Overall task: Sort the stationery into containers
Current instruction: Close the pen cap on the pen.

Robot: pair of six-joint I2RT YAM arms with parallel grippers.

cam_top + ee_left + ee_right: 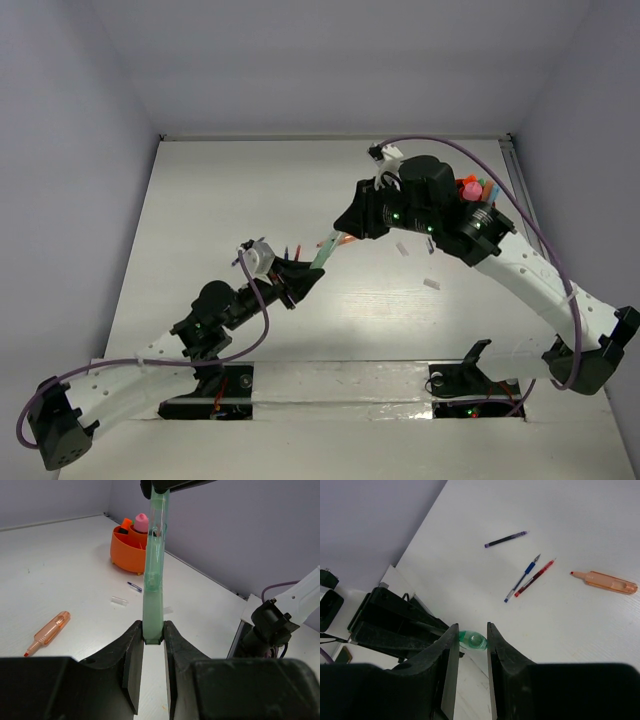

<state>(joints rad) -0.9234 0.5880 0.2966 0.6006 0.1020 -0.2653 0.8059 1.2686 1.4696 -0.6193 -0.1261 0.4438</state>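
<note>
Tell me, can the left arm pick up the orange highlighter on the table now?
Probably not yet: the left gripper is shut on the green pen, whose far end the right gripper also holds. The orange highlighter lies uncovered on the table, but these jaws are full.

Two arms: left arm (130, 365), right arm (540, 275). White smooth links between rounded black joints. One purple cable (265, 315) looped along each. Small green lights (397, 215) on the right arm's black wrist housing. Grippers, namely left gripper (152, 632) and right gripper (471, 630): matte black, two flat-faced wedge fingers (132, 665) each. Black base brackets (470, 372) bolted at the table's (340, 385) near edge, thin red wires (512, 396) beside them.
</note>
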